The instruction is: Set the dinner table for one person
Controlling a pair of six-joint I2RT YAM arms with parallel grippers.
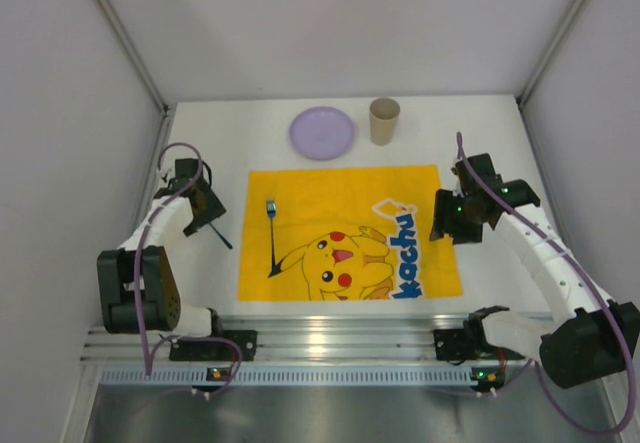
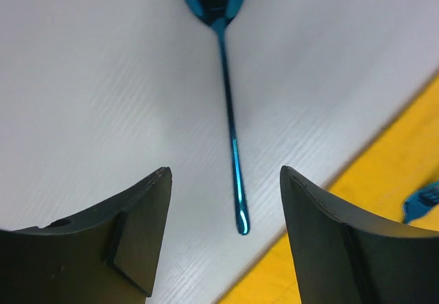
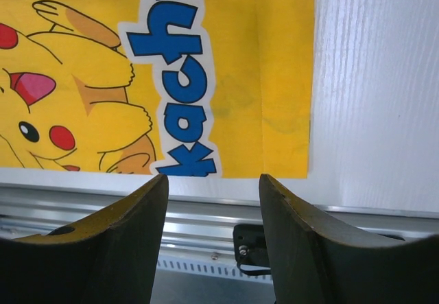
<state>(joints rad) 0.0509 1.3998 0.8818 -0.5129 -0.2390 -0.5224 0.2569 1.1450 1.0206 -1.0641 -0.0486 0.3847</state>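
Observation:
The white dinner table (image 1: 200, 143) carries a yellow cartoon-printed mat (image 1: 300, 188) at its middle. A blue spoon (image 2: 230, 132) lies on the bare table just left of the mat, bowl away from me; it also shows in the top view (image 1: 224, 240). My left gripper (image 2: 225, 172) is open, low over the spoon's handle end, one finger on each side and not touching it. A fork (image 1: 271, 238) with a blue head lies on the mat's left part. My right gripper (image 3: 213, 178) is open and empty over the mat's near right corner (image 3: 288, 112).
A purple plate (image 1: 322, 131) and a beige cup (image 1: 384, 120) stand at the back of the table. The metal rail (image 3: 206, 211) runs along the near edge. Grey walls close in both sides. The fork's blue tip (image 2: 422, 204) shows on the mat.

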